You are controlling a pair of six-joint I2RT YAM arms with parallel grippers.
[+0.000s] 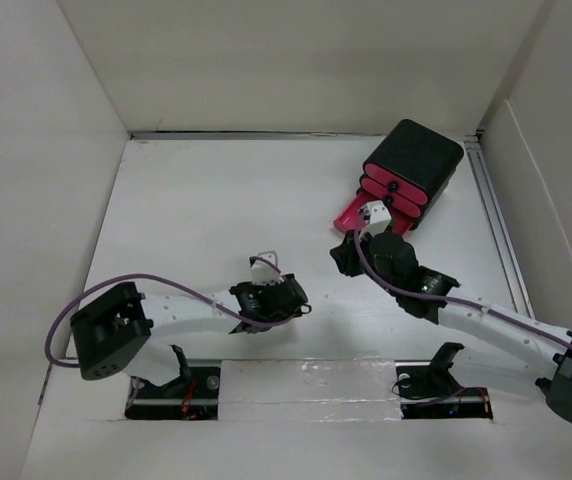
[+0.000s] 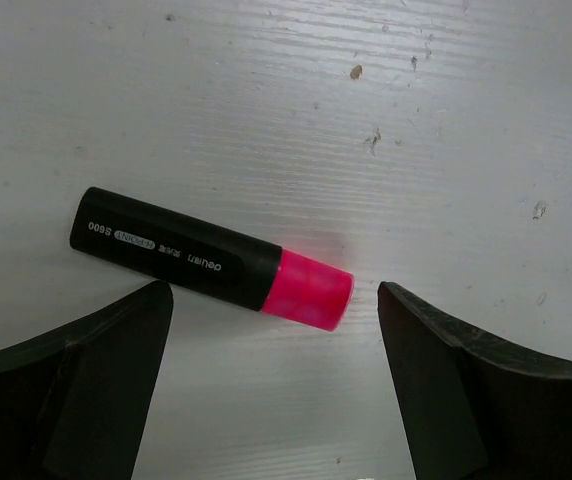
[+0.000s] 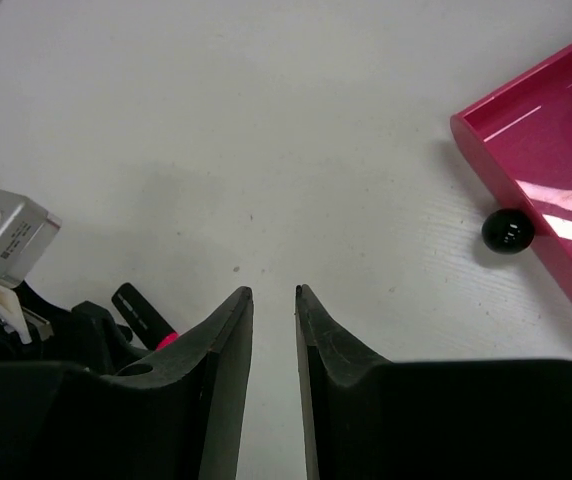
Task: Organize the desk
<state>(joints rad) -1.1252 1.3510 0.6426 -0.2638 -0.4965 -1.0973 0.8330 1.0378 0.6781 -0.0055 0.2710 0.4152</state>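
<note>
Fingers of left gripper (image 2: 272,298) wide apart, marker (image 2: 211,258) flat on desk (image 2: 266,100), cap between tips, right gripper (image 3: 273,292) fingers nearly together, pink drawer (image 3: 551,150) near.

The pink drawer (image 3: 556,140) runs off the right wrist view's edge; overhead, the left arm (image 1: 181,312) hides the highlighter (image 2: 211,262).

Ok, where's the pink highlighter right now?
In the left wrist view the highlighter lies flat on the desk, just beyond the fingertips of the open left gripper, with its pink end toward the right of the picture.
</note>
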